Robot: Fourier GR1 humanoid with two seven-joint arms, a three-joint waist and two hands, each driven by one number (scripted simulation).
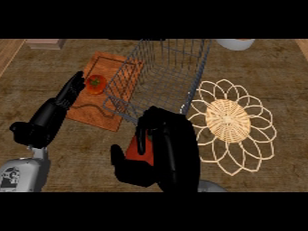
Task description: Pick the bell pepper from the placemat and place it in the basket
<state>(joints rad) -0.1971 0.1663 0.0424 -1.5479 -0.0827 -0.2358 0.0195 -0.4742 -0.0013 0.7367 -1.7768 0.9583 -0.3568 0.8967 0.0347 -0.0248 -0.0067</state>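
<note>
My right hand (166,149) is at the lower middle of the head view, its fingers curled round a red bell pepper (140,154), most of which it hides. The hand holds it just in front of the near end of the wire basket (198,72), which stands in the middle of the counter. The woven, flower-shaped placemat (231,119) lies to the right of the hand and has nothing on it. My left hand (47,118) rests open at the left, fingers straight.
An orange cutting board (93,110) lies left of the basket, partly under it. A red tomato with a green stem (95,84) sits on it, by my left fingertips. A white vessel (235,43) and a box (46,43) stand at the far edge.
</note>
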